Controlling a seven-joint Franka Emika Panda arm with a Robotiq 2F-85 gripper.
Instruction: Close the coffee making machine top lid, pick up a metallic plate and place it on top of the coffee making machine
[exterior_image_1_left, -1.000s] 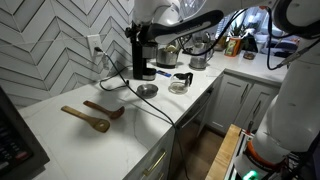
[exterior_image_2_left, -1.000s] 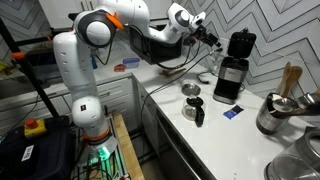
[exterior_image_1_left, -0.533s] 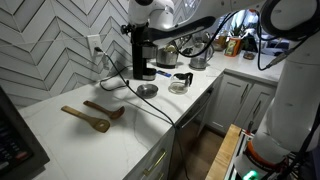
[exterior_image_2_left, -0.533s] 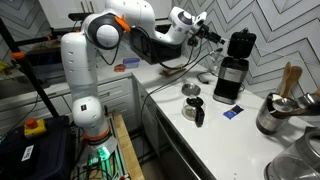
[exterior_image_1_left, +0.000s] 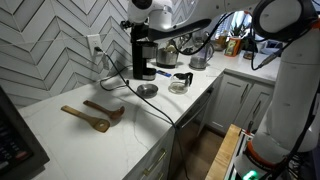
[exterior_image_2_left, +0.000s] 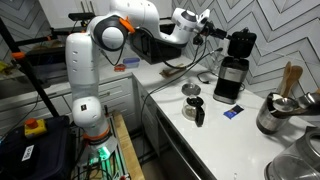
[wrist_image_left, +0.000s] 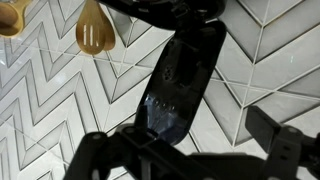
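Observation:
The black coffee making machine (exterior_image_1_left: 144, 58) stands at the tiled back wall, also in an exterior view (exterior_image_2_left: 232, 78). Its top lid (exterior_image_2_left: 243, 42) stands raised and open. In the wrist view the top lid (wrist_image_left: 186, 78) is a dark oval flap just ahead of my fingers. My gripper (exterior_image_2_left: 217, 33) is open and empty, right beside the lid at the machine's top; it also shows in the wrist view (wrist_image_left: 190, 150) and in an exterior view (exterior_image_1_left: 134, 23). The metallic plate (exterior_image_1_left: 147, 90) lies flat on the counter in front of the machine, also in an exterior view (exterior_image_2_left: 191, 90).
A glass carafe (exterior_image_1_left: 180, 82) stands next to the plate. Two wooden spoons (exterior_image_1_left: 88, 118) lie on the white counter. A cord (exterior_image_1_left: 150, 108) from the wall outlet runs over the counter edge. Metal pots (exterior_image_2_left: 277, 113) and a small black object (exterior_image_2_left: 198, 113) stand nearby.
My gripper has moved closer to the coffee making machine's top, up to the raised lid. The lid and the plate have not moved.

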